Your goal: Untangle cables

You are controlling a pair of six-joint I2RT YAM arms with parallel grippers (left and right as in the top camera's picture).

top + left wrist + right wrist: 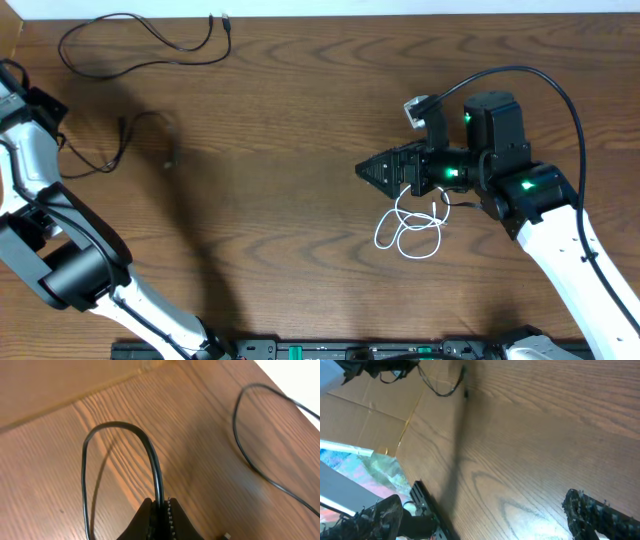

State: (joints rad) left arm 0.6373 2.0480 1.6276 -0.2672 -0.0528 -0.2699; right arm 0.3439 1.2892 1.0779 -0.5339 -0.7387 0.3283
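cables are lying apart on the brown wooden bench: one thin black cable is resting loose near the far edge, a second thin black cable is being pinched in the closed left gripper, and the thin white cable is sitting coiled just beside the wide-spread, empty right gripper.

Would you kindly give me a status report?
Left claw shut on black cable. Right claw open, near white cable. Other black cable lies apart. No obstruction seen.

Table: dark brown, wavy wood grain. Coiled cable: white. Far cable and left cable: black. Right arm: white shell, black joints, green lights. Left arm: white, black.
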